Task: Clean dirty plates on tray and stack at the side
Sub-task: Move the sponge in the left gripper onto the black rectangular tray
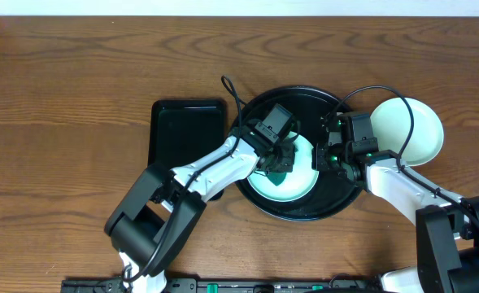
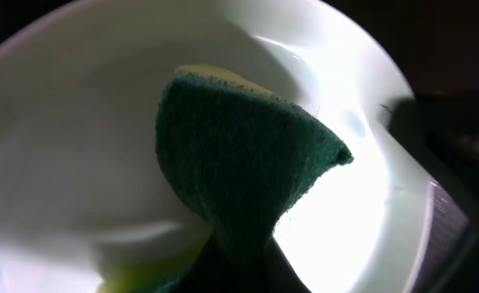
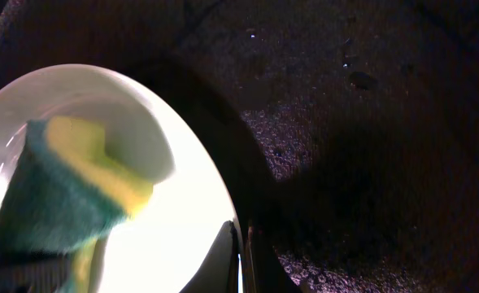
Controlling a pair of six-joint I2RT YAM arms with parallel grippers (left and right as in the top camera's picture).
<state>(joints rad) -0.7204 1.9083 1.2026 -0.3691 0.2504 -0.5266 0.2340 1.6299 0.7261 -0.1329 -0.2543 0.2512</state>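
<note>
A pale mint plate (image 1: 298,190) lies on the round black tray (image 1: 338,192). My left gripper (image 1: 281,159) is shut on a green and yellow sponge (image 1: 278,171) and presses it on the plate's middle. The left wrist view shows the sponge (image 2: 239,163) bent against the plate (image 2: 76,122), with the jaws (image 2: 239,273) dark at the bottom edge. My right gripper (image 1: 327,156) is shut on the plate's right rim. The right wrist view shows the rim (image 3: 174,220) pinched between the fingers (image 3: 243,252), with the sponge (image 3: 60,195) beyond. Pale plates (image 1: 414,130) lie stacked right of the tray.
A smaller rectangular black tray (image 1: 186,134) lies left of the round tray, beside my left arm. The table is brown wood. The right arm's cable arcs over the stacked plates.
</note>
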